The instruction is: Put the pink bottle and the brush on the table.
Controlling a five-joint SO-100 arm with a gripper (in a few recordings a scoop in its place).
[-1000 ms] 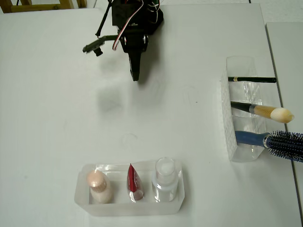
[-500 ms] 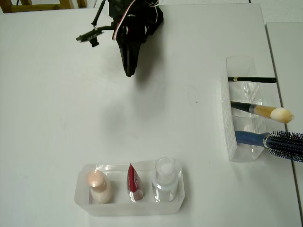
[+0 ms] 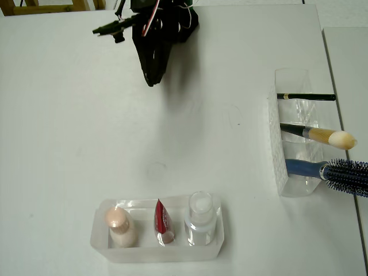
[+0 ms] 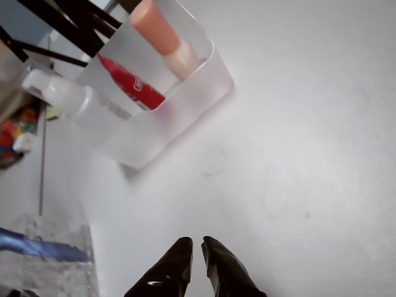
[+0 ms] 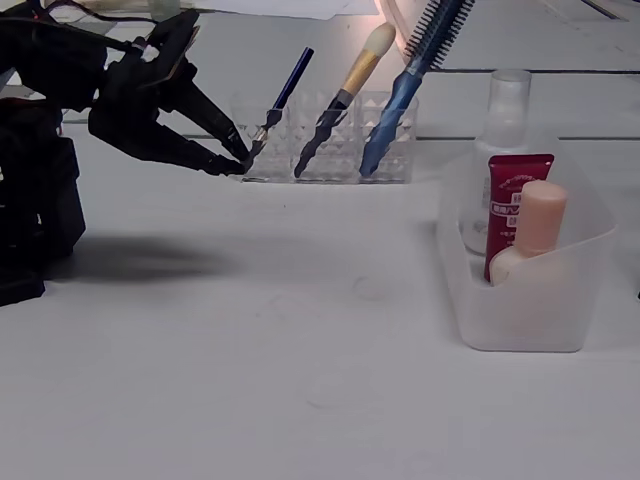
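Pink bottle [image 3: 119, 225]: upright, left compartment of frosted tray [image 3: 103, 248], bottom of overhead view.
Red tube [image 3: 161, 221]: middle compartment, beside clear bottle [image 3: 200, 218].
Brush [image 3: 322, 136]: middle slot of clear holder [image 3: 278, 167], right edge.
Worktop [image 3: 75, 138]: white, bare in centre.
End effector [image 3: 152, 82]: upper centre, jaws nearly shut, holding nothing, well apart from both containers.

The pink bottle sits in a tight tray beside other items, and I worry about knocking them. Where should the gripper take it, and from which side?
Probably by its cap, from straight above. The pink bottle stands upright at the left end of the translucent tray, the red tube close beside it. The tray walls hide most of the squat body, while the narrower cap rises clear. The gripper is still far off.
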